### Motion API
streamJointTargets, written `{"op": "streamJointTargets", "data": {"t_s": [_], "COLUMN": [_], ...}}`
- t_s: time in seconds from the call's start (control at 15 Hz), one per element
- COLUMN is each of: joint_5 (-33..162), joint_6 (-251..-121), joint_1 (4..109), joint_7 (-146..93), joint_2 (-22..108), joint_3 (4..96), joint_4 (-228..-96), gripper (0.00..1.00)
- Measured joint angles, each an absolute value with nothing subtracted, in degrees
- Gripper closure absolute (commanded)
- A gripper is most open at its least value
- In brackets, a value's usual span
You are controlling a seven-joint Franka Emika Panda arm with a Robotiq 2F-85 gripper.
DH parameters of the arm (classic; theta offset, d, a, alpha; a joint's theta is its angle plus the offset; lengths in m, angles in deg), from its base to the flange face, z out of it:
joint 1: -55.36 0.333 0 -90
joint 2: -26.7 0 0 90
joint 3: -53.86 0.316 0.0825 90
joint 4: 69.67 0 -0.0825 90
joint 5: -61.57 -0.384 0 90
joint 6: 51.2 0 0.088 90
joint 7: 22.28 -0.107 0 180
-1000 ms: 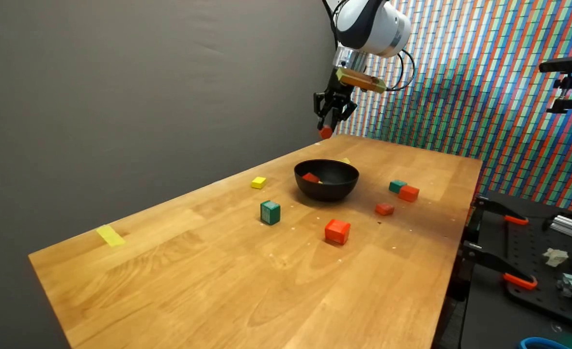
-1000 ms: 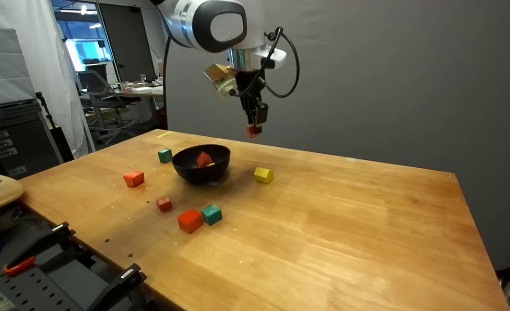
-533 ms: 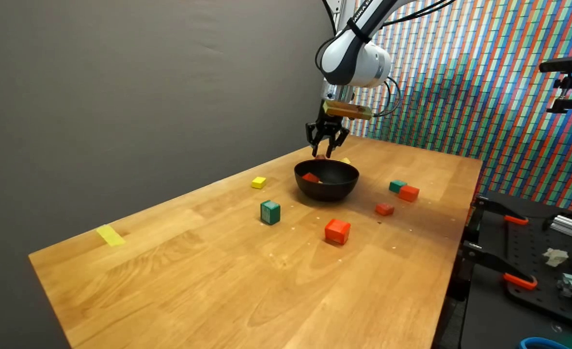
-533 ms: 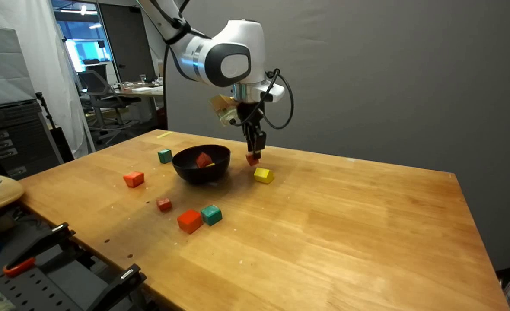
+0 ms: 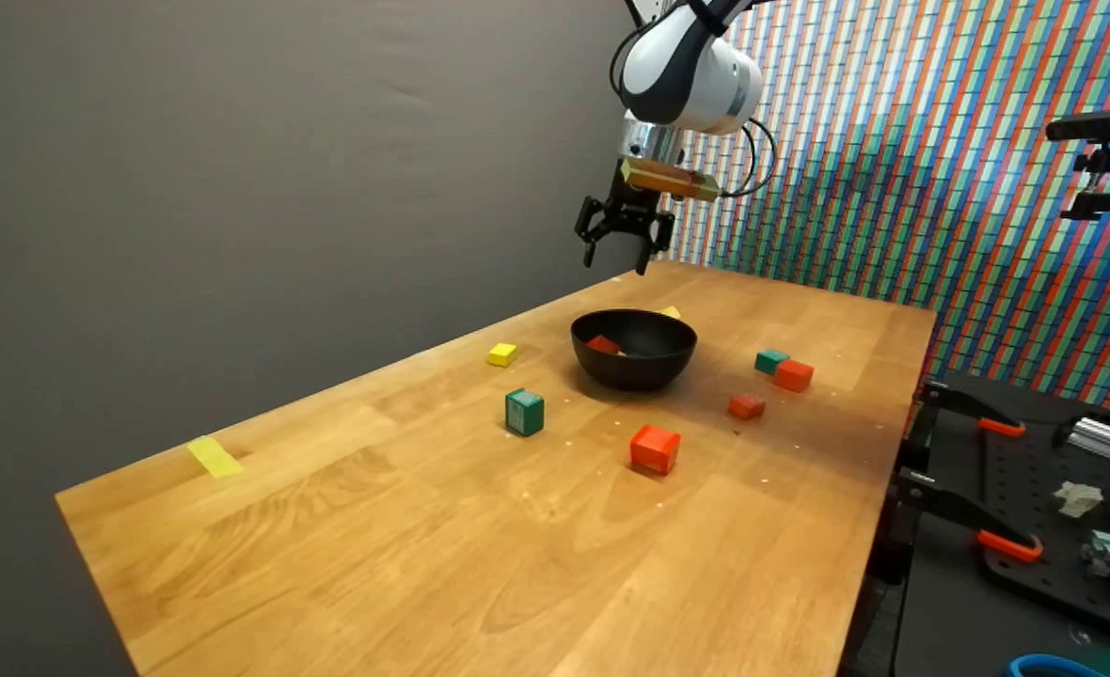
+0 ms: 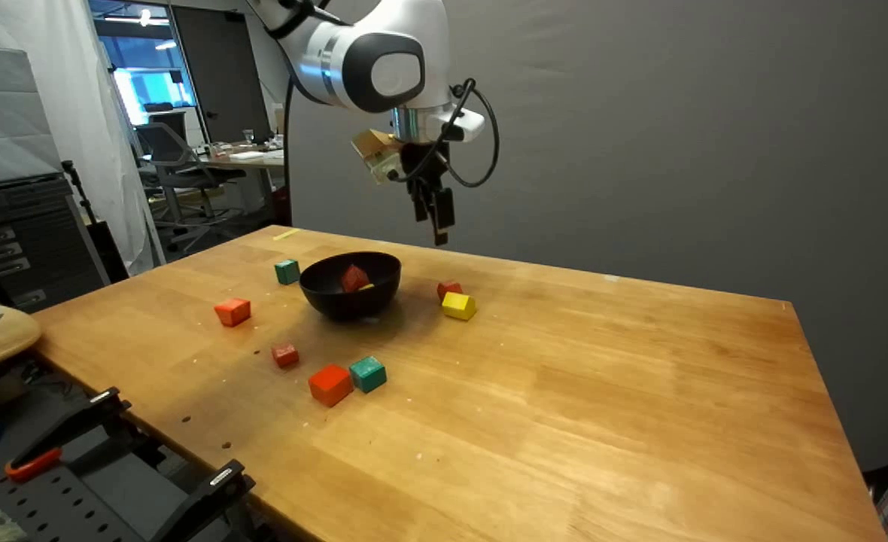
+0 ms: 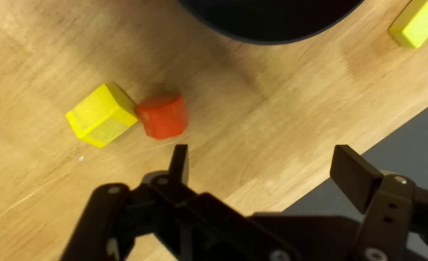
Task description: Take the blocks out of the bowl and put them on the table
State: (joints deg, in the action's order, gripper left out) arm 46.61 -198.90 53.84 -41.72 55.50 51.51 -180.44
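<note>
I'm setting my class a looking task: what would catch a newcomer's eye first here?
Probably the multicoloured backdrop beyond the table in an exterior view. Then perhaps the bowl on the table, a red block inside and other blocks around it. Third might be the open, empty gripper in the air near the table's edge.

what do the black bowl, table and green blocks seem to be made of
Black bowl: matte, evenly dark; probably plastic, though coated metal is possible.
Table: wood, lightly glossy, with grain and board joins showing.
Green blocks: perhaps painted or stained wood; one face looks pale, mottled.
</note>
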Motion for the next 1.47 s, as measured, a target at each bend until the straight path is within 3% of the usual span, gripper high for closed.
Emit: {"op": "streamJointTargets", "data": {"t_s": [0.6,1.47], "joint_5": [40.98,39.29], "joint_6": [-185.79,-185.39], "joint_1": [53.91,54.32], "joint_7": [-38.79,-38.49], "joint_2": [54.80,63.00], "joint_3": [58.08,58.03], "joint_4": [-182.67,-180.26], "gripper": [0.00,0.00]}}
